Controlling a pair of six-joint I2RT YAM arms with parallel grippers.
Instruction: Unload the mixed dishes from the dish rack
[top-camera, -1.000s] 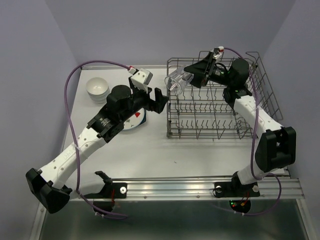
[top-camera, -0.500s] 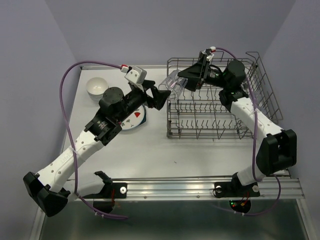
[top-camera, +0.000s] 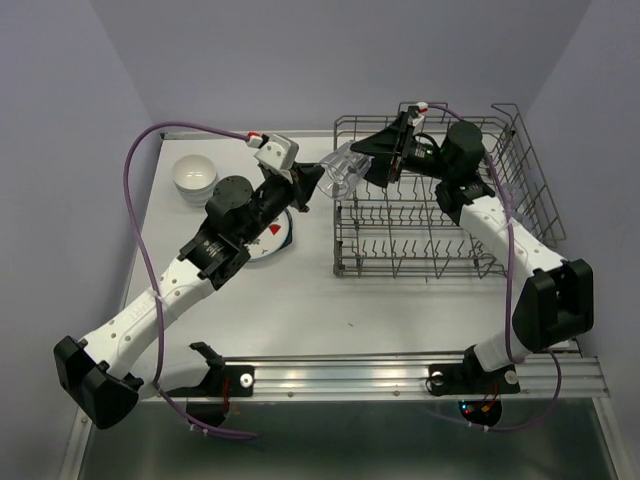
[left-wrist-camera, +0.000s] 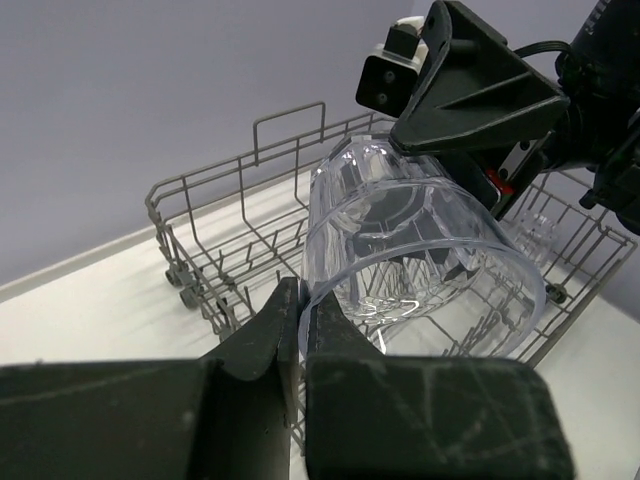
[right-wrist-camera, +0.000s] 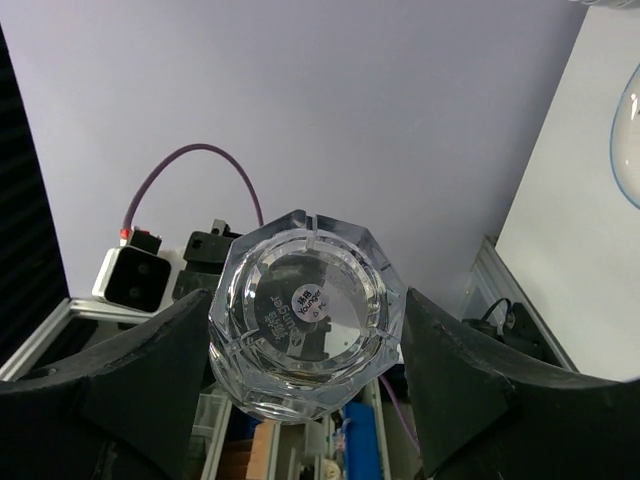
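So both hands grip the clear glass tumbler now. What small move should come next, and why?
Probably the right hand should open and release. The left hand is pinched shut on the rim of the clear glass tumbler, while the right hand clamps its base over the grey wire dish rack, so the handover looks ready.

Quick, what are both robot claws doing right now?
Left gripper: closed, pinching the rim of the glass tumbler.
Right gripper: closed around the base of the same glass tumbler, holding it.
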